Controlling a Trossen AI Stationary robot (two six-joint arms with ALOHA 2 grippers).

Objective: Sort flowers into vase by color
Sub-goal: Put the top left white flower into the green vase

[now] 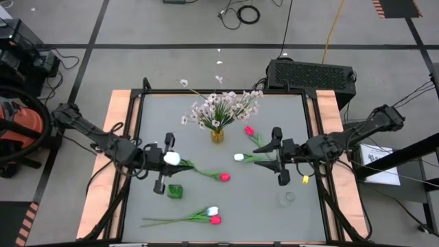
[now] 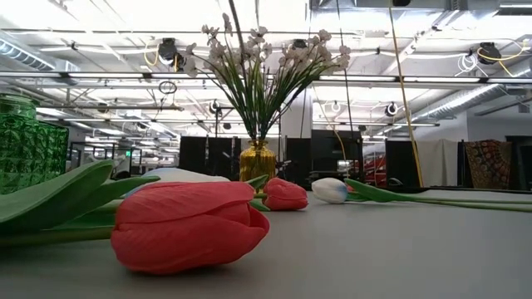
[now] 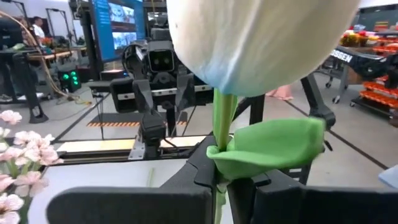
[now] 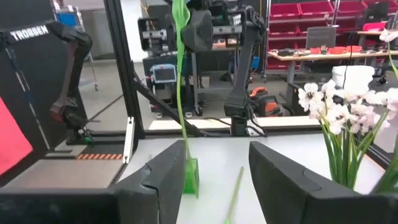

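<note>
A white tulip (image 1: 171, 158) stands clamped by its stem between the left jaws (image 1: 164, 163).

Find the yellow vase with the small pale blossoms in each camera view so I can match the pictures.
High view: the yellow vase sits just below picture centre, with the blossoms fanned over it.
Low view: centre, behind the lying tulips.
Left wrist view: vase not in it; only blossoms at the left edge.
Right wrist view: vase not in it; blossoms and stems at the right edge.
Shared landmark: the blossoms.
</note>
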